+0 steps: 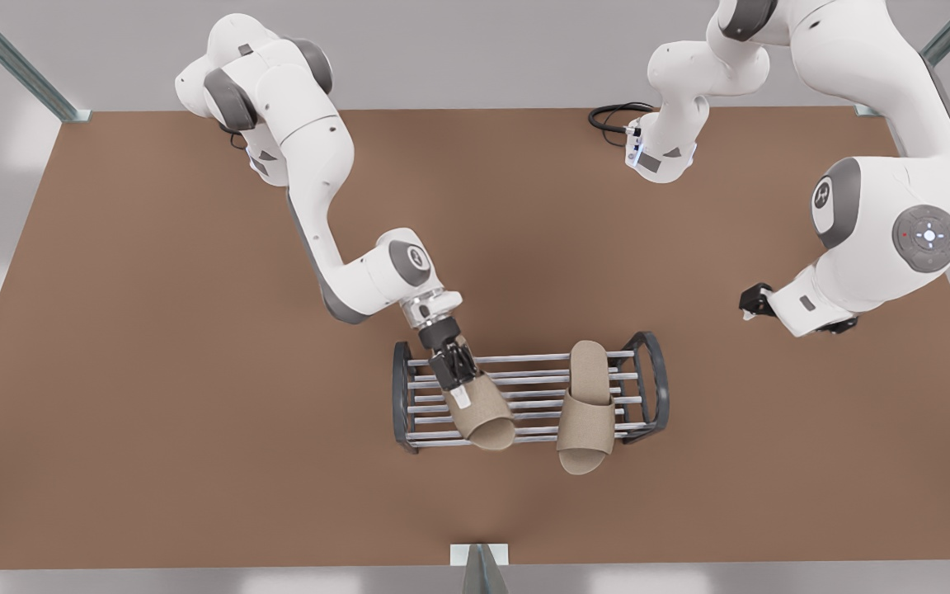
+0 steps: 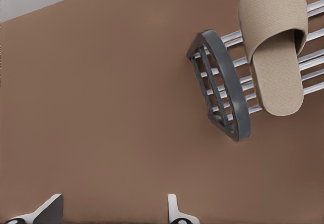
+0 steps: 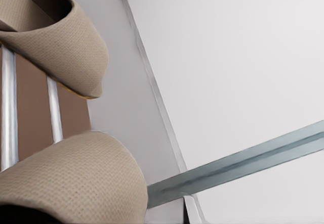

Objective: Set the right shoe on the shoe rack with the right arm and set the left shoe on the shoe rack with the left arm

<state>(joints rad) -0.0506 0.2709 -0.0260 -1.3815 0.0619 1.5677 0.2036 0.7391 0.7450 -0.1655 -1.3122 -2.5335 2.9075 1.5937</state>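
Note:
The shoe rack (image 1: 655,384), silver rods between dark arched ends, stands in the near middle of the brown table. A beige slipper, the left shoe (image 1: 586,412), lies across its rods near the front view's right end, toe overhanging the front; the left wrist view shows that shoe (image 2: 276,42) and the rack's end frame (image 2: 230,87). My left gripper (image 1: 751,304) waits off to the front view's right, its fingers (image 2: 174,209) open and empty. My right gripper (image 1: 458,386) is shut on the heel of the right shoe (image 1: 483,412), tilted over the rack's other half. The right wrist view shows this shoe (image 3: 66,183) close.
A black cable (image 1: 611,120) lies at the back of the table (image 1: 153,371). Metal frame posts stand at the back corners and at the middle of the front edge (image 1: 479,565). Bare tabletop surrounds the rack on all sides.

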